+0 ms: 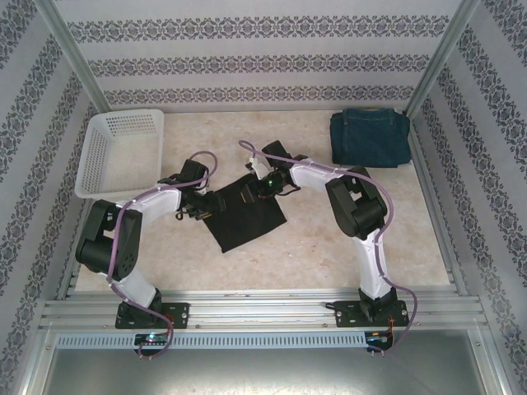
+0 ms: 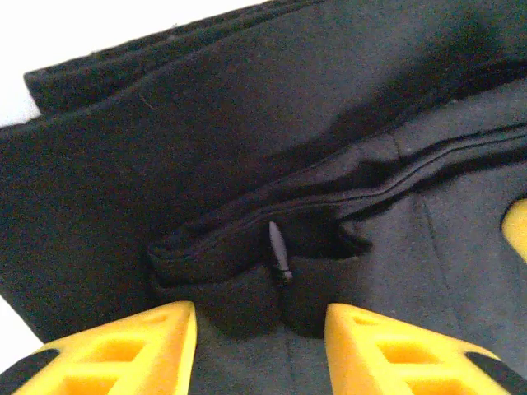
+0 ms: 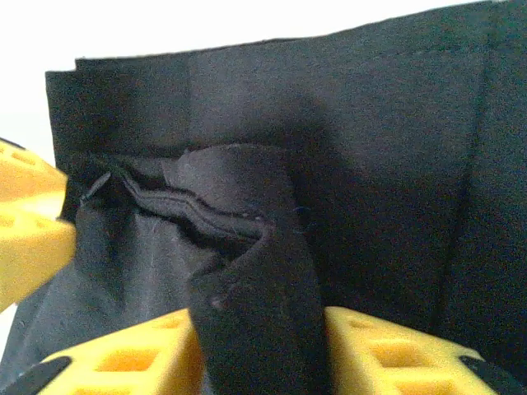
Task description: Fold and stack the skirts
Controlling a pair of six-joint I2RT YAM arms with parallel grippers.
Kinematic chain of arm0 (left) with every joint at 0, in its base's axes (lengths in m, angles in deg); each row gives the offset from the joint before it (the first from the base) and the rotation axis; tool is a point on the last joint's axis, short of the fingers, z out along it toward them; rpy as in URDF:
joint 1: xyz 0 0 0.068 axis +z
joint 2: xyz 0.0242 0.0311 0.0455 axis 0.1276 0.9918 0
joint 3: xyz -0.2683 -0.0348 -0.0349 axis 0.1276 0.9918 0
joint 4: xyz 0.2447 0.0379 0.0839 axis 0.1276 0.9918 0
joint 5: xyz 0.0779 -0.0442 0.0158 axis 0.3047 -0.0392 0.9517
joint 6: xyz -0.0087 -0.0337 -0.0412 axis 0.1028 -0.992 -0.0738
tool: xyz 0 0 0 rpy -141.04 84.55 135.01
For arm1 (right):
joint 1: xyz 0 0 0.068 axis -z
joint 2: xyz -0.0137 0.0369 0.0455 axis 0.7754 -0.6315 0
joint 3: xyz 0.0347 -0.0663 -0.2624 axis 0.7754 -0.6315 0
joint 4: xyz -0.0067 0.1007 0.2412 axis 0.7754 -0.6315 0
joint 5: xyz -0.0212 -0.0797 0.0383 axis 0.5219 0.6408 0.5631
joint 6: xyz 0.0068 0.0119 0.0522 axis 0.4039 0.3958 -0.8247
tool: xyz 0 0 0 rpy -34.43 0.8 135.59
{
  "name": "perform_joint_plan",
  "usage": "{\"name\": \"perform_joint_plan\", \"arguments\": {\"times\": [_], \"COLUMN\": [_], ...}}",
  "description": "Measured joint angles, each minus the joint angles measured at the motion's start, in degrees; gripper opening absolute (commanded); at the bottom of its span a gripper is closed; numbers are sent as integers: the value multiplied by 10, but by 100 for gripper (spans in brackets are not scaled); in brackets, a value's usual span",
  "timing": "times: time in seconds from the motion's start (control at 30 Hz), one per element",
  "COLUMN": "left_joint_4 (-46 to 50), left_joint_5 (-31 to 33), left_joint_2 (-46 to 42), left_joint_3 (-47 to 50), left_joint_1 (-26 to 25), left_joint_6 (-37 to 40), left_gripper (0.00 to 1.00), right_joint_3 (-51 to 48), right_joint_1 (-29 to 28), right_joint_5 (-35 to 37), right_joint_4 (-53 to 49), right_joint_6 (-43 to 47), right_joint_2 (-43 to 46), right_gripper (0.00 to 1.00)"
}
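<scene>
The yellow fingers of your right gripper (image 3: 262,322) pinched a raised fold of the black skirt (image 1: 247,216) at the middle of the table (image 1: 313,255). Your left gripper (image 2: 259,317) straddled a bunched seam by the zipper pull (image 2: 278,255). Dark cloth hid the contact, so I couldn't tell whether it gripped. The folded denim skirt (image 1: 370,138) lay far right, and the white basket (image 1: 92,156) stood far left.

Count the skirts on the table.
2. A black skirt lies spread in the middle; a folded blue denim skirt sits at the far right corner. Another could be hidden beneath it.
</scene>
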Motion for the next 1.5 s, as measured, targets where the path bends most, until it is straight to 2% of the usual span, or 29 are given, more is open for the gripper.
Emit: {"name": "perform_joint_plan", "arguments": {"times": [0.07,0.13,0.17,0.27,0.43,0.53,0.67,0.83,1.03,1.2,1.3,1.37,1.5], "left_joint_4": [-4,-5,-5,-4,-5,1,15,26,15,-4,-8,-16,-22], "left_joint_5": [1,1,1,1,3,7,23,56,82,86,77,71,39], "left_joint_2": [0,-3,-7,-48,-186,-230,-202,-109,12,85,85,62,-49], "left_joint_3": [5,8,9,15,16,5,-27,-62,-91,-113,-115,-104,-50], "left_joint_1": [0,0,0,0,0,0,0,10,33,37,37,37,28], "left_joint_6": [-5,-9,-9,-12,-15,-15,-7,13,31,36,35,31,9], "left_gripper": [18,3,0,0,0,0,0,0,0,0,0,0,0], "right_joint_3": [-3,-22,-34,-69,-78,-78,-56,23,101,135,123,73,-60], "right_joint_1": [0,1,3,11,25,27,27,27,33,41,41,42,44], "right_joint_5": [-2,-5,-6,-14,-30,-37,-42,-43,-10,1,7,13,5], "right_joint_4": [10,33,42,57,72,86,89,78,54,40,48,71,110], "right_joint_6": [-8,-19,-26,-43,-55,-62,-71,-74,-77,-87,-89,-93,-109], "right_joint_2": [1,15,25,73,150,173,153,67,-33,-82,-75,-41,68], "right_gripper": [14,9,6,2,4,6,8,8,11,5,5,5,5]}}
